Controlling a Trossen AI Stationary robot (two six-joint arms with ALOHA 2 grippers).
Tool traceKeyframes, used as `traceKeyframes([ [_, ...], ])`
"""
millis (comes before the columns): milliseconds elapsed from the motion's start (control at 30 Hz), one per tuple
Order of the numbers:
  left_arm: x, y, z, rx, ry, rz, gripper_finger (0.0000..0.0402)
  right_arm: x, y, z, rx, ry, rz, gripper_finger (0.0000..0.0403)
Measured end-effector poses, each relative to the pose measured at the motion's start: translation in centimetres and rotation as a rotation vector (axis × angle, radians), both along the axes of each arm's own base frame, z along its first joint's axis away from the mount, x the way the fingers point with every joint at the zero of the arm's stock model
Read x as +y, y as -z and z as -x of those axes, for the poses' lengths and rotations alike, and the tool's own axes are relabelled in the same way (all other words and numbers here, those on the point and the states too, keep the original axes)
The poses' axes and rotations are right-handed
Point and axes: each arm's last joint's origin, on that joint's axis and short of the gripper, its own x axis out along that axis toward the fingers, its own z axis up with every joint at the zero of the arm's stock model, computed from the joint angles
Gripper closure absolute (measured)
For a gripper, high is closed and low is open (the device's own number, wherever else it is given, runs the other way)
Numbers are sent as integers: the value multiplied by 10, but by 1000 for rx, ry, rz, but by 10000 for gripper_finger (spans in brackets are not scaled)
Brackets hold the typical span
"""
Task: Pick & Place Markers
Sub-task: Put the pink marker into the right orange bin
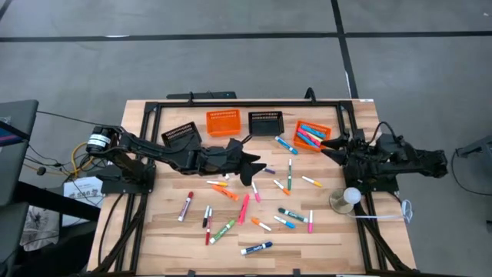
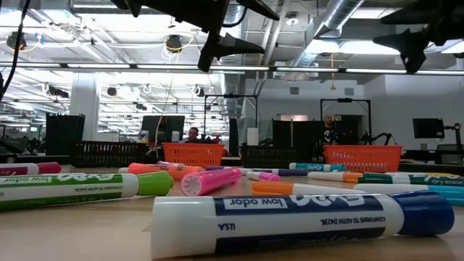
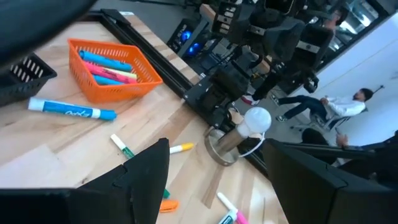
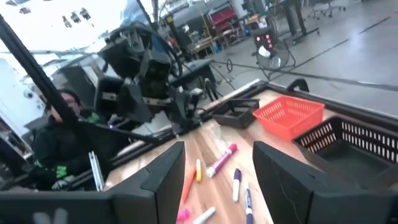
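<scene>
A: Looking down from above, the left hand (image 1: pixel 254 165) hangs open and empty over the middle of the table (image 1: pixel 165 235), and the markers (image 1: pixel 231 201) lie scattered under and in front of it. They point every way: the pink marker (image 1: pixel 244 208) runs roughly front to back, the blue-capped one (image 1: pixel 256 248) nearly crosswise.

B: And the right hand (image 1: pixel 332 148)?

A: Beside the orange basket (image 1: pixel 312 136) that already holds markers, jaws parted, nothing in them that I can see. Coming down across a marker's length would, I think, roll it away.

B: From table level?

A: Both hands are high up. The big blue-capped marker (image 2: pixel 304 221) lies crosswise, cap to the picture's right.

B: Left wrist?

A: Open fingers (image 3: pixel 146 174), a green-tipped marker (image 3: pixel 122 145) just beyond, lying slantwise.

B: Right wrist?

A: Fingers (image 4: pixel 165 171) apart above loose markers; a neighbour could get nudged.
</scene>
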Motion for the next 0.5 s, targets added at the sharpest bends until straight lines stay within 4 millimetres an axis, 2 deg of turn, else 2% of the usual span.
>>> traceKeyframes([
  [133, -6, 0, 1, -1, 29, 15, 143, 0, 0, 0, -1, 1, 4, 227],
  [333, -20, 0, 2, -8, 126, 157, 143, 0, 0, 0, -1, 1, 8, 225],
  [500, -28, 0, 4, -10, 131, 179, 143, 0, 0, 0, -1, 14, 9, 226],
])
